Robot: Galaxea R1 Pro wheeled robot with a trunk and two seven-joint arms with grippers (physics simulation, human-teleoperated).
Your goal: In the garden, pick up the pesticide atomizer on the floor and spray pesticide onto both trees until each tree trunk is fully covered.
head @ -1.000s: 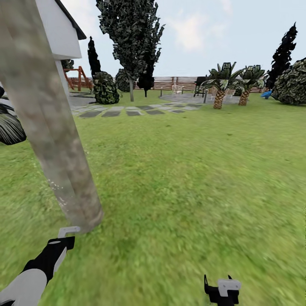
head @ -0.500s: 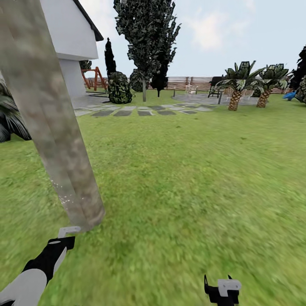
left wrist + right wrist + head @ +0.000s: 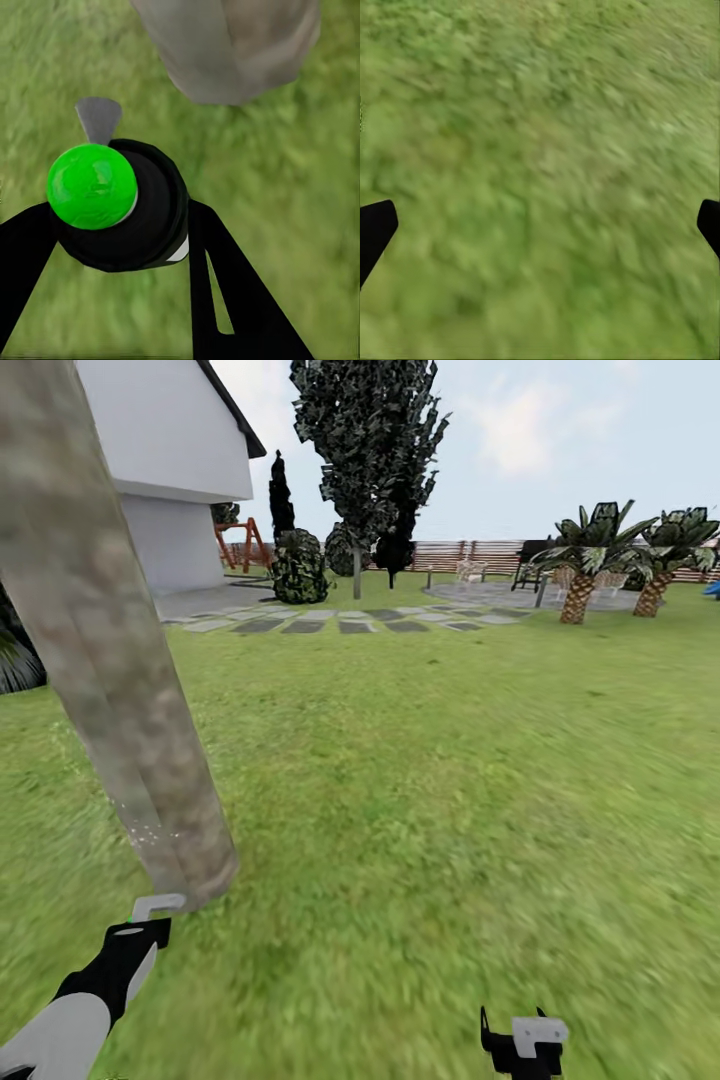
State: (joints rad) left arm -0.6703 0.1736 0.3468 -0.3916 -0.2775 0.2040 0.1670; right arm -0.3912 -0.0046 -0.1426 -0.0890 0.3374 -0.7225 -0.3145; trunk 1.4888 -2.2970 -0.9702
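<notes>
My left hand [image 3: 124, 225] is clamped on the atomizer [image 3: 120, 206] near the tree trunk [image 3: 120, 690]. My right hand [image 3: 540, 225] is wide apart over grass [image 3: 547, 127].

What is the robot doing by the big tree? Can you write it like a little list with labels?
place: garden with grass floor, stepping stones and a white house
left gripper: shut on the pesticide atomizer, black with a green spot
right gripper: open, over bare grass
near tree trunk: thick, leaning, right in front of the left gripper
pesticide: faint white specks low on the trunk
other tree: far off, beyond the stepping stones
</notes>
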